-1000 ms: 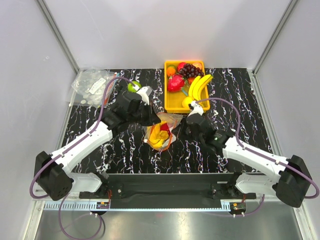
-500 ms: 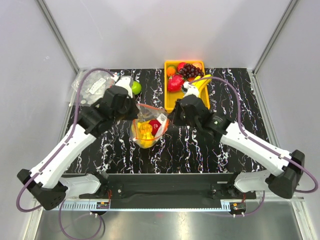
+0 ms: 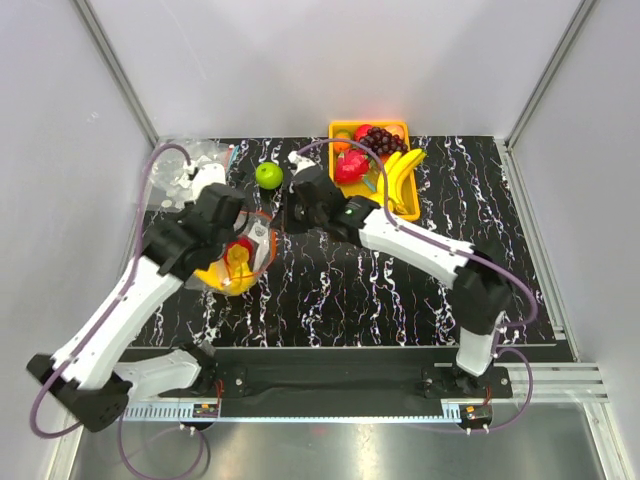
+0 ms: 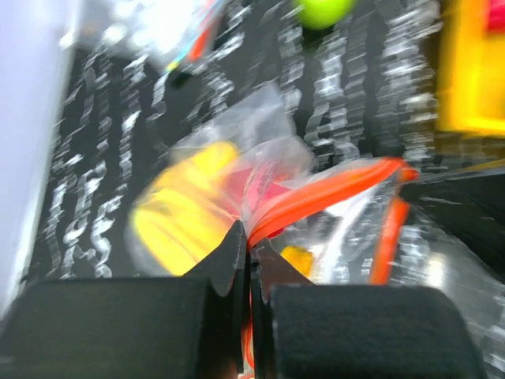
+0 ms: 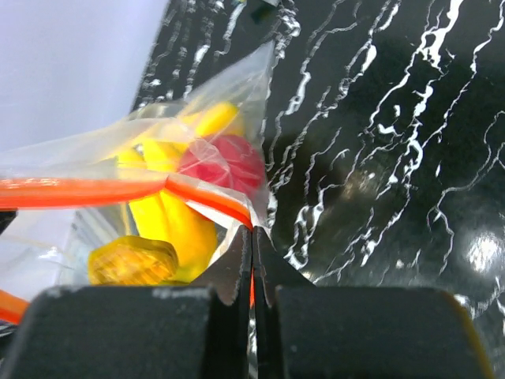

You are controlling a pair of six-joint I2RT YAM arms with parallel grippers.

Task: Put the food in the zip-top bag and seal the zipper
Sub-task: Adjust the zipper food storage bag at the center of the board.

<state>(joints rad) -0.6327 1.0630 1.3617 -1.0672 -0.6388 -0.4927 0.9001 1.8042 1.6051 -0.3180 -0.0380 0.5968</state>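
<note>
the overhead view is bright, even and sharp, lit from above; the arms throw only soft, faint shadows on the glossy black white-veined table [image 3: 330, 300]. the left wrist view is badly motion-smeared: the clear crinkly zip-top bag [image 4: 260, 150] and its red-orange zipper strip [image 4: 331, 188] streak. the right wrist view is crisper, with a white glare patch on the table at right and its near black fingers [image 5: 126, 332] out of focus.

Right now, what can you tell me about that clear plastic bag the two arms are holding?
The zip-top bag is clear, crinkly plastic with a red-orange zipper along its mouth. Inside lie yellow food and red food. It is over the left of the black marbled table, pinched at the zipper by the shut left end effector and the shut right end effector.
</note>
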